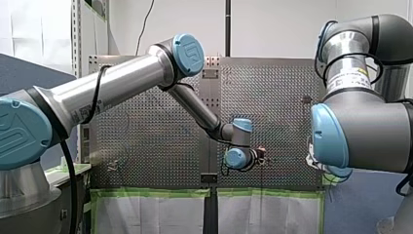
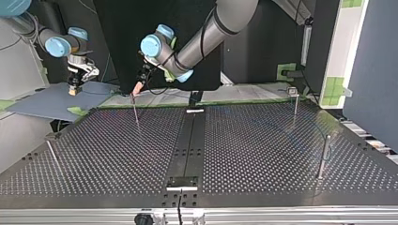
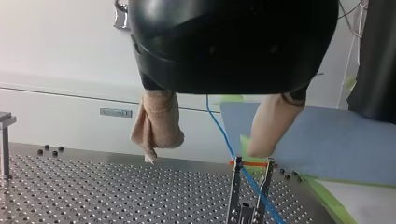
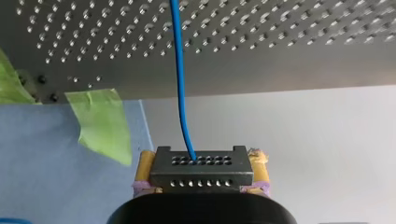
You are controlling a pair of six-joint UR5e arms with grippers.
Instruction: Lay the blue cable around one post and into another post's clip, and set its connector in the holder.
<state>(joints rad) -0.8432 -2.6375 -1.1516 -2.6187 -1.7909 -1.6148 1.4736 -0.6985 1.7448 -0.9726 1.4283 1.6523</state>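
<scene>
The connector [image 4: 201, 169] is pinched by the right arm's jaws at the top view's upper left; the left arm's jaws are spread astride the blue cable [image 3: 218, 123].

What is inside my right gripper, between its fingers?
A dark connector with rows of holes, the blue cable leaving it. Yellow pads flank it. My right gripper body covers whatever lies below it.

- Legible words, numbers or brands: none in any view.
- Blue joint cap [image 1: 189, 48], my left arm [image 1: 122, 80], front view: embossed emblem, letters not decipherable.
- Pale label [image 1: 351, 78] with a yellow patch, my right arm [image 1: 375, 131], front view: print too small to read.
</scene>
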